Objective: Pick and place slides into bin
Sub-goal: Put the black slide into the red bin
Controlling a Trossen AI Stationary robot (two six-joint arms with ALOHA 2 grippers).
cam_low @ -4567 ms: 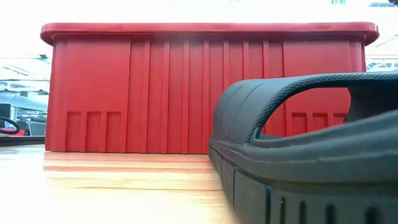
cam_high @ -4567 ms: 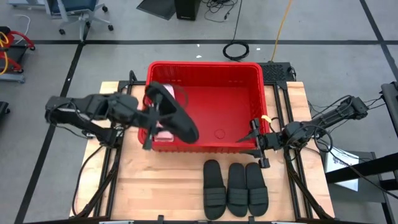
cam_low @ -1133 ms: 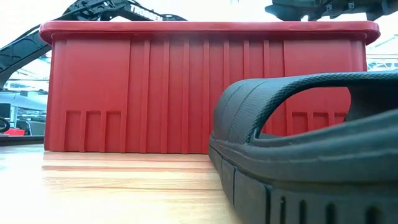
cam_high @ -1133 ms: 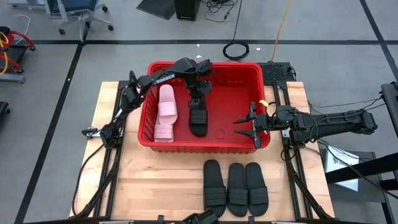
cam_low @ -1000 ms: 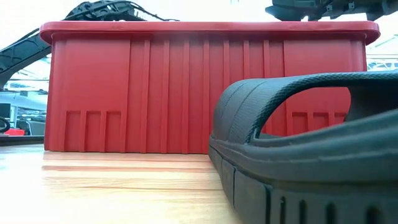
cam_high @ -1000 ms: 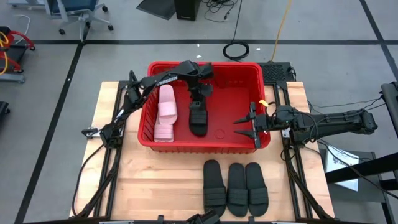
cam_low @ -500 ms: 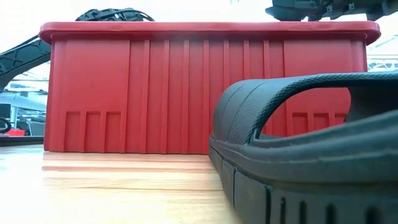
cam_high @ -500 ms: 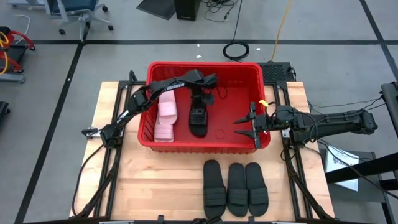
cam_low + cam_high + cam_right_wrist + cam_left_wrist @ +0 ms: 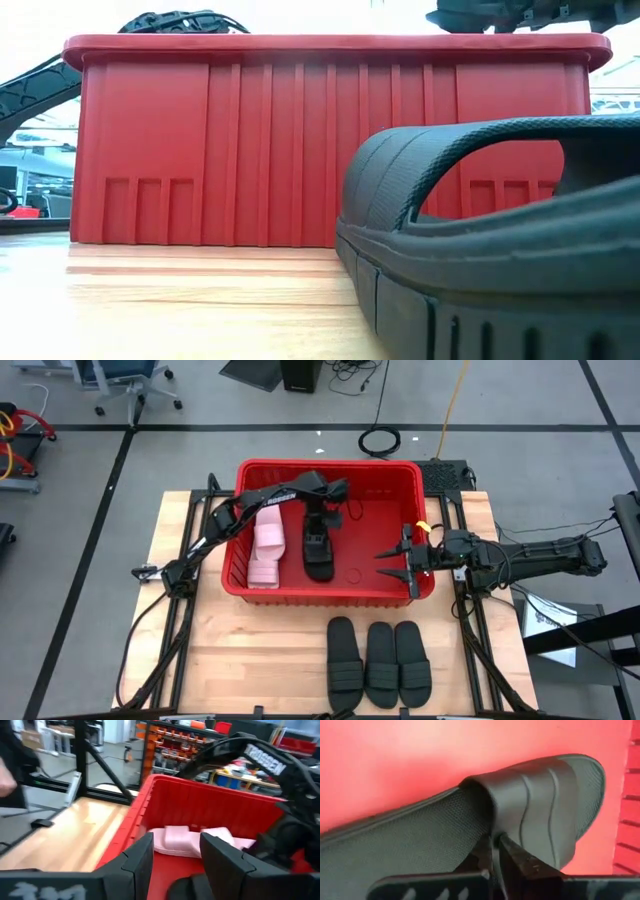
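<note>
Judging by the foam, each black slide [image 9: 346, 660] handles light and springy; pinch its wide strap. The left pincer [image 9: 318, 532] is closed on a black slide's strap; the right pincer [image 9: 398, 567] gapes empty over the bin [image 9: 330, 594].

Grey concrete floor [image 9: 140, 470] with dark tape lines all round the light wood table [image 9: 270, 650], office chair [image 9: 125, 382] up at 11 o'clock, a coiled black cable [image 9: 380, 440] at 12, cluttered shelving [image 9: 170, 755] behind
</note>
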